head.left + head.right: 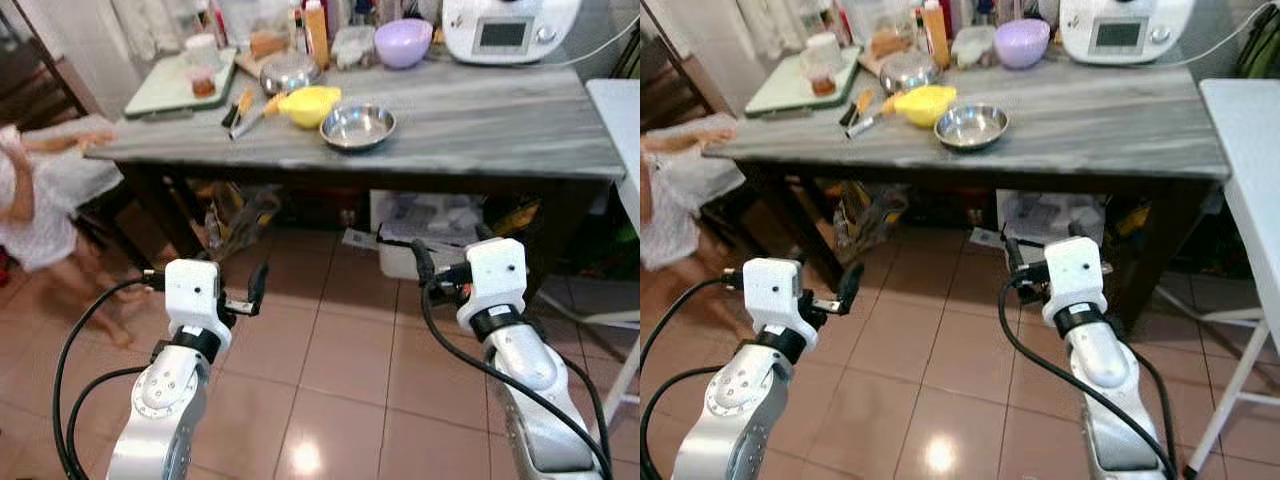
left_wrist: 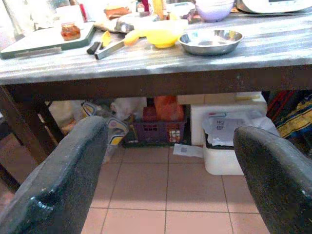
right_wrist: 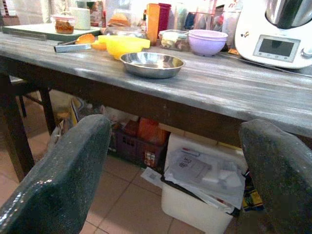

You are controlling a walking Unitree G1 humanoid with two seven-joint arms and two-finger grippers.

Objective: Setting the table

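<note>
Both jaws stand wide open w/ nothing held: left gripper (image 1: 250,292) and right gripper (image 1: 428,268) hang over the floor, in front of the bench (image 1: 480,125) and higher than its top, while the steel bowl (image 1: 357,125) sits near the front edge just beside the yellow bowl (image 1: 308,104). Risk, as I judge: lowering the arms too near could knock them on the bench edge, or a careless reach pushes the steel bowl off; also a person (image 1: 40,200) is near the left corner. Wrist views show the white bin (image 3: 195,195) & crate (image 2: 163,129) under the bench more clearly; eye views show the person.
</note>
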